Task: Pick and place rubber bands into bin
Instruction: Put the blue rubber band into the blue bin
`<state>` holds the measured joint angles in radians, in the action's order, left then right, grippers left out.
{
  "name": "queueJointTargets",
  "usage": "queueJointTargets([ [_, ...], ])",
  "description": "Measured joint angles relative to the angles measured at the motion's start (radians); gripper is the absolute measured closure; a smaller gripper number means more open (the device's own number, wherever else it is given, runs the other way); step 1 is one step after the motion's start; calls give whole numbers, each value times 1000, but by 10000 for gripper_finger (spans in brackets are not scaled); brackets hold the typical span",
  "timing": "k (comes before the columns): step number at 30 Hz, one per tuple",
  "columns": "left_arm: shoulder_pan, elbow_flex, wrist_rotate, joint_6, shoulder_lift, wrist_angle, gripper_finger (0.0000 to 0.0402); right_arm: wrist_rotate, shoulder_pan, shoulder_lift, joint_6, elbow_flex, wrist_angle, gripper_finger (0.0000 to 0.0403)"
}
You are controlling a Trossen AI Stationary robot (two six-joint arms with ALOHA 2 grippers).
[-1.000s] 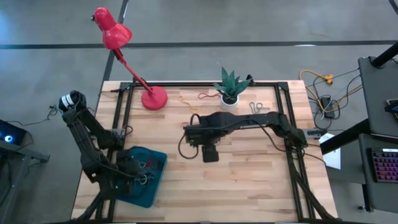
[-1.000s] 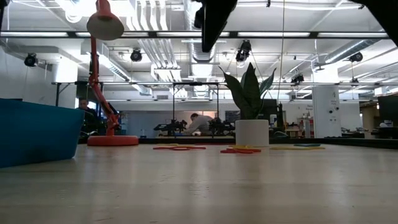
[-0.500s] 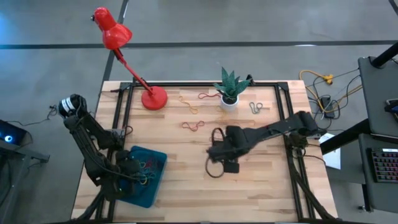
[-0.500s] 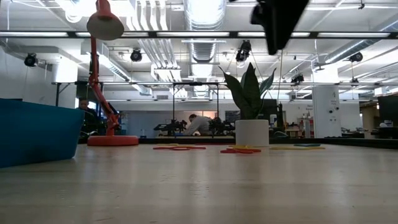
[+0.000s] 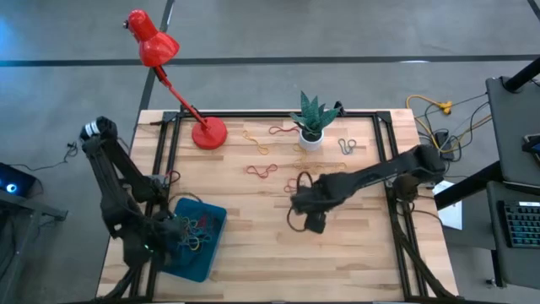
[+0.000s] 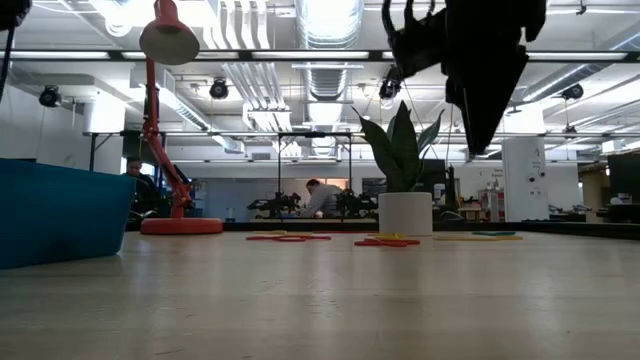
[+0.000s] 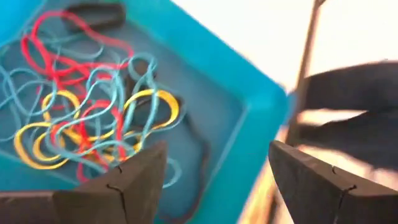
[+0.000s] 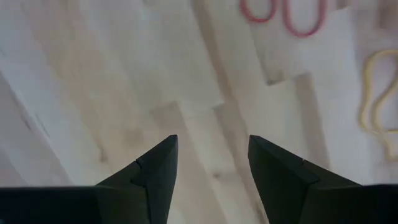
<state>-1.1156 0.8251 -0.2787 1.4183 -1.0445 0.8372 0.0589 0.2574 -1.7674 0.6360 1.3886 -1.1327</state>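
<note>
The teal bin (image 5: 209, 252) sits at the table's near left with a tangle of rubber bands (image 5: 196, 230) in it; they show red, yellow and grey-blue (image 7: 93, 118) in the left wrist view. My left gripper (image 7: 217, 180) hangs open over the bin (image 7: 261, 106), with nothing between its fingers. Loose rubber bands lie flat on the wood: red (image 5: 261, 171), yellow (image 5: 253, 139) and grey (image 5: 346, 145). My right gripper (image 5: 297, 196) hovers open above bare wood at the table's middle, pointing down, with a red band (image 8: 286, 12) and a yellow one (image 8: 376, 99) beyond its fingers.
A red desk lamp (image 5: 208, 133) stands at the far left and a white plant pot (image 5: 310, 135) at the far middle. Black frame rails (image 5: 388, 169) run along both sides of the table. The near right part of the wood is bare.
My left gripper has opened over the bin. My right gripper has swung from the table's middle toward its right edge and a little toward the near edge, staying open.
</note>
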Motion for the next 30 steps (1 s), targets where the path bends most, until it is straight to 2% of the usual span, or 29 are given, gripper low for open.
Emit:
queueJointTargets([
  [5,0,14,-157,51,125,-15,137,19,-52,165,-30,-142,4,220],
  [8,1,14,-273,46,191,-19,137,34,-114,287,32,-267,16,220],
  [11,2,13,-383,20,241,-19,137,34,-200,394,191,-386,55,220],
  [15,7,13,-511,16,297,-18,137,53,-333,475,507,-482,74,220],
  [17,15,13,-559,17,319,-19,137,98,-388,488,542,-503,76,222],
  [22,46,12,-664,16,353,-22,136,228,-560,466,507,-525,111,235],
  [27,65,12,-698,15,363,-21,136,224,-749,385,396,-531,168,253],
  [30,71,12,-699,16,353,-22,136,181,-855,339,380,-532,171,262],
])
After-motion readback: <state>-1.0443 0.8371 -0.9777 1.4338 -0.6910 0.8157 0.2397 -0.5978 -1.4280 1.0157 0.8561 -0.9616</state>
